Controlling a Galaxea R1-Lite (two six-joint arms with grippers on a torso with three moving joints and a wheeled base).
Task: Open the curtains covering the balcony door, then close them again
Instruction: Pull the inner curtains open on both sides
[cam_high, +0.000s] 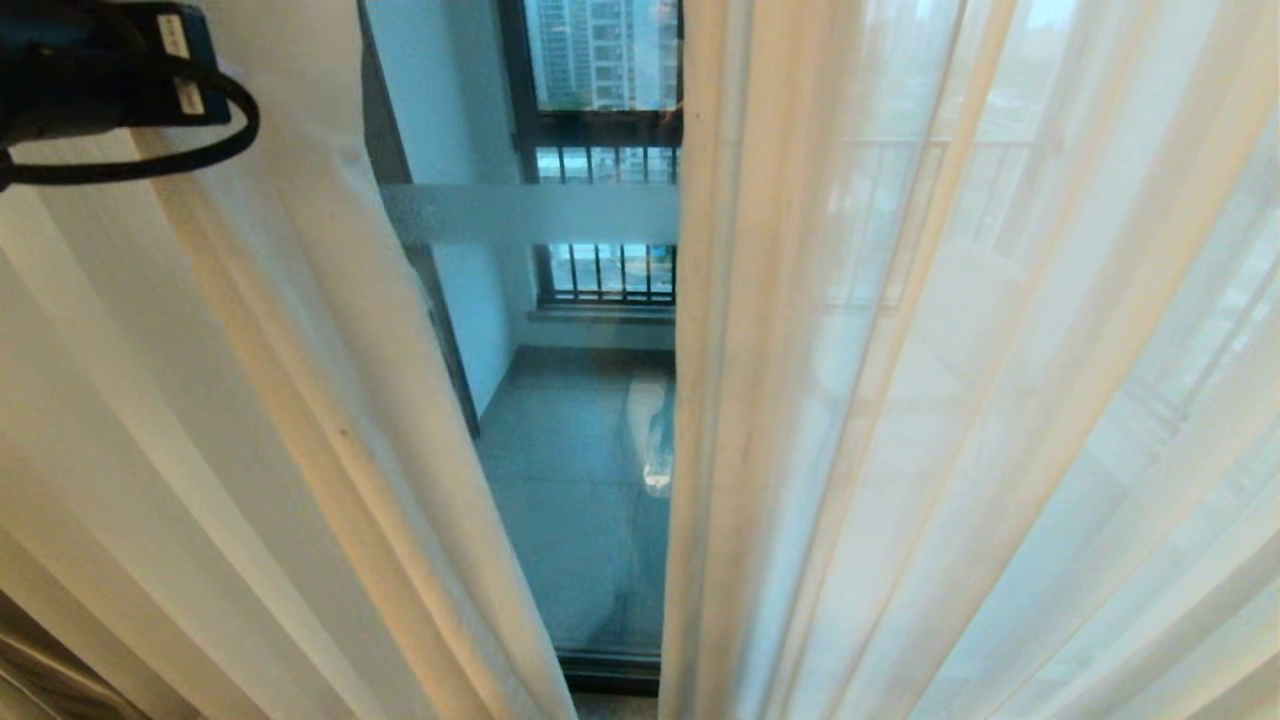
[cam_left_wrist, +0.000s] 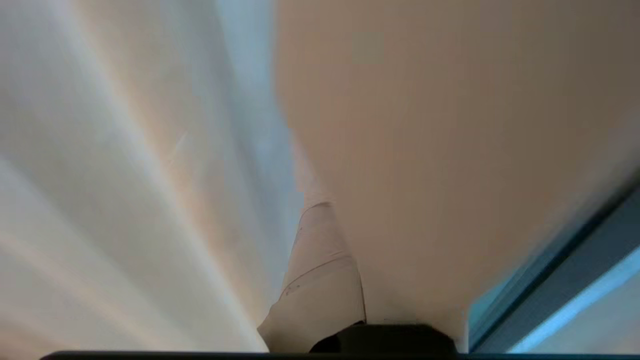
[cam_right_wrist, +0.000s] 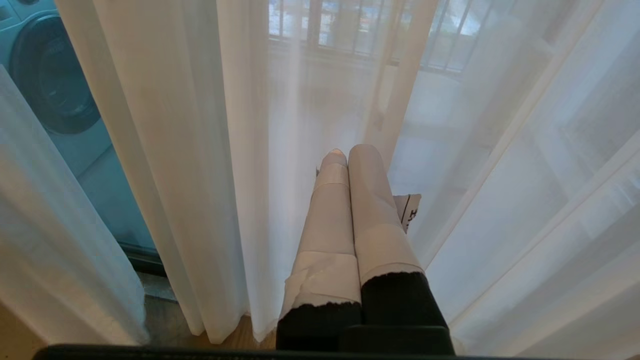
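Observation:
The curtains hang as two sheer cream panels, a left one (cam_high: 250, 400) and a right one (cam_high: 900, 400), with a narrow gap between them. Through the gap shows the glass of the balcony door (cam_high: 580, 500) and its dark bottom frame (cam_high: 610, 672). My left arm (cam_high: 90, 70) reaches in at the upper left, against the left panel. In the left wrist view my left gripper (cam_left_wrist: 327, 215) is shut on the curtain (cam_left_wrist: 450, 150): one taped finger (cam_left_wrist: 320, 280) shows and the cloth hides the other. My right gripper (cam_right_wrist: 350, 152) is shut and empty, pointing at the sheer right panel (cam_right_wrist: 500, 200).
Beyond the glass lie a grey tiled balcony floor (cam_high: 560, 420) and a black-framed window with railing bars (cam_high: 610, 270). A frosted band (cam_high: 540, 212) crosses the glass. A washing machine (cam_right_wrist: 50, 75) stands behind the glass in the right wrist view.

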